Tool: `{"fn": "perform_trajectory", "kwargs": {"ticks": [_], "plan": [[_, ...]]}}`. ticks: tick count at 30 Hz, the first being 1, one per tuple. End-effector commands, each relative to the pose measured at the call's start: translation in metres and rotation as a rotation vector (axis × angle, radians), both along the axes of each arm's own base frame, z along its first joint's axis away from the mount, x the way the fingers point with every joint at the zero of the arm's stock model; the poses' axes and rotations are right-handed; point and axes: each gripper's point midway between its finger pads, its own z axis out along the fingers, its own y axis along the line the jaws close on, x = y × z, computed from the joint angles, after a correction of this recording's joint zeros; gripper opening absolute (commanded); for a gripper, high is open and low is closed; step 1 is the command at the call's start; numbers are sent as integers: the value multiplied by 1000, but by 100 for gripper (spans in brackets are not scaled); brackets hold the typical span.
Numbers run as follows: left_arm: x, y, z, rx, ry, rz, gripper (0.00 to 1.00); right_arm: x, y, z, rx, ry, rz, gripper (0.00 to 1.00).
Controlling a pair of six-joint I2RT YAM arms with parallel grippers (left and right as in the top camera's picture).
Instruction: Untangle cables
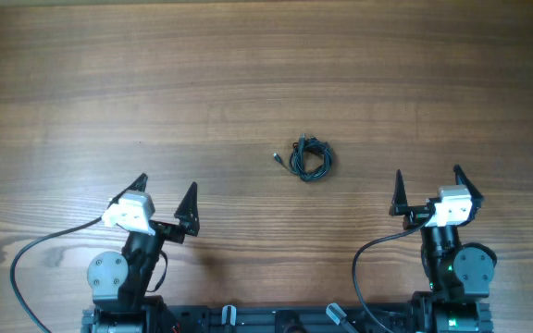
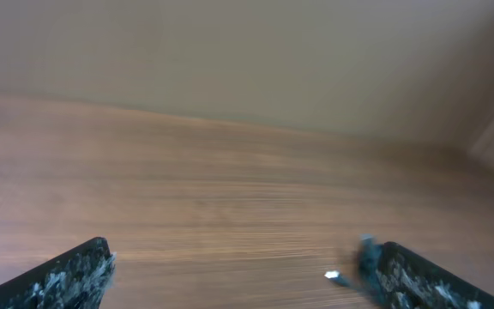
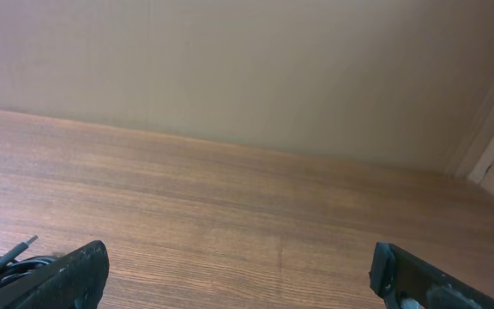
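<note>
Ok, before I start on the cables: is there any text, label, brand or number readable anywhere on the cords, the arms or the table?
None: no readable text in any view.
cables: no markings visible; too small to tell.
left end effector and right end effector: no labels visible.
table: plain wood grain, no print.

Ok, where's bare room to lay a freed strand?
The table is bare all along its far half, and on both sides of the cables, toward the left end effector and right end effector. Crowded only at the near edge, by the arm bases.
</note>
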Motion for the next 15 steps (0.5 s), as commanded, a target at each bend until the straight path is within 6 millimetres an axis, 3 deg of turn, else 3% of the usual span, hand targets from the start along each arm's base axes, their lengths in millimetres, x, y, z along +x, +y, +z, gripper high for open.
{"fn": "perform_trajectory", "kwargs": {"ticks": [1,6,8,15], "plan": [[-6,-15,9,-202,40,-82,100,-1,2,2,-13,-11,10,100],[-12,-17,56,-198,-9,-97,100,-1,2,2,-13,-10,10,100],[-9,-17,66,-202,39,-92,100,-1,2,2,-13,-11,10,100],[25,-32,95,-218,337,-131,100,0,2,2,-13,-10,9,100]]}}
